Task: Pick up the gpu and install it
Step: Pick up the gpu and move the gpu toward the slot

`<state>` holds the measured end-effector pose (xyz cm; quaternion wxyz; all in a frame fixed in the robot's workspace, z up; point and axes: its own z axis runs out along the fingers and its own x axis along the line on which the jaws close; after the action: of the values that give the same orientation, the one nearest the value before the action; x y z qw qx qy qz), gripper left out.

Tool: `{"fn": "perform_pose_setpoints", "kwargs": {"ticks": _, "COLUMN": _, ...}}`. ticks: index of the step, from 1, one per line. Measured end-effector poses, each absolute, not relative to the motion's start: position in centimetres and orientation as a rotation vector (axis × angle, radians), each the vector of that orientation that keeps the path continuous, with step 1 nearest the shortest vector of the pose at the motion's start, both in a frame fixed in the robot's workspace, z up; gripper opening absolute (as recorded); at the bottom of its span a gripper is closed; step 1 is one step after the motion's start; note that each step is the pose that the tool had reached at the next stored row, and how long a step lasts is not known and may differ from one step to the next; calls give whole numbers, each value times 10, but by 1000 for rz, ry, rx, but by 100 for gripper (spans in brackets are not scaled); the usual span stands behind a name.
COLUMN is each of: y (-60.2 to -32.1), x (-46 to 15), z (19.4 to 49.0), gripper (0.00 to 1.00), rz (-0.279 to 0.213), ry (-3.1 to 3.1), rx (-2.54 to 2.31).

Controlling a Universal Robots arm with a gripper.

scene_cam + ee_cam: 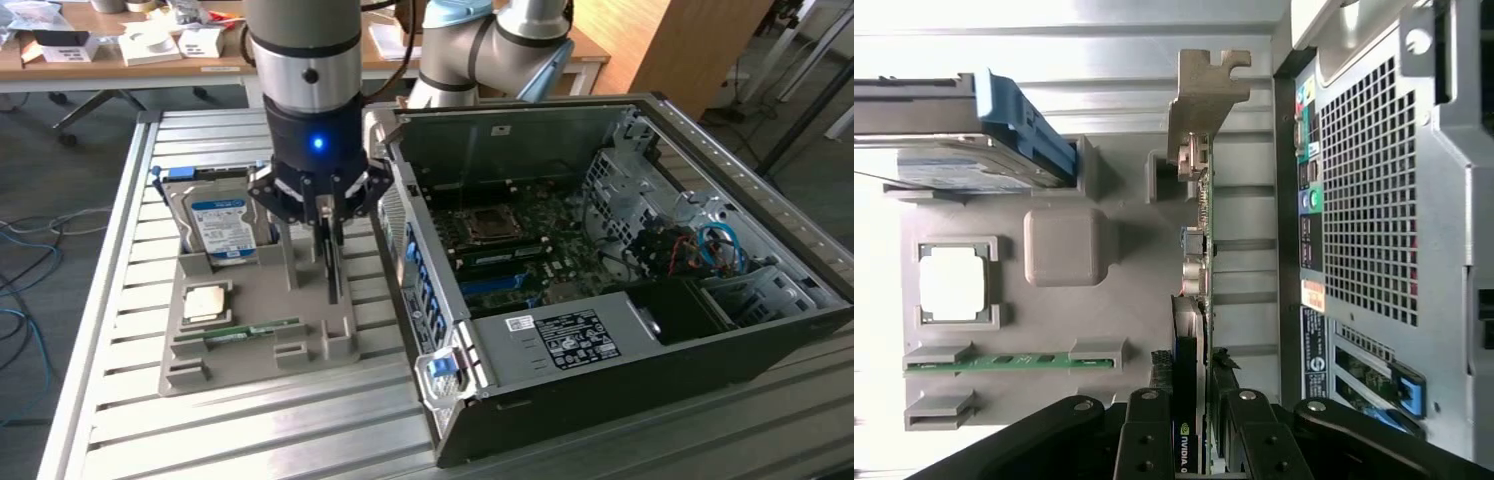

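Note:
The gpu is a thin dark card standing on edge in a slot of the grey holder tray, beside the open computer case. In the wrist view I see the gpu edge-on, with its pale metal bracket at the far end. My gripper hangs straight above the card. In the wrist view my gripper has one black finger on each side of the card and is shut on it. The card's lower edge still sits at the level of the tray.
The tray also holds a silver hard drive with a blue-white label, a square chip and a green memory stick. The case lies open with its motherboard showing. Everything rests on a slatted metal table.

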<state>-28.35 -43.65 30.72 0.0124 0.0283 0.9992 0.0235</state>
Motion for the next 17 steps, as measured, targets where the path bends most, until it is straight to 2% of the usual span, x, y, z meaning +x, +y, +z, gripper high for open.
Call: {"fn": "perform_pose_setpoints", "kwargs": {"ticks": 17, "y": -436, "x": -283, "z": 349, "gripper": 26, "rz": 83, "ry": 3115, "rx": 85}}
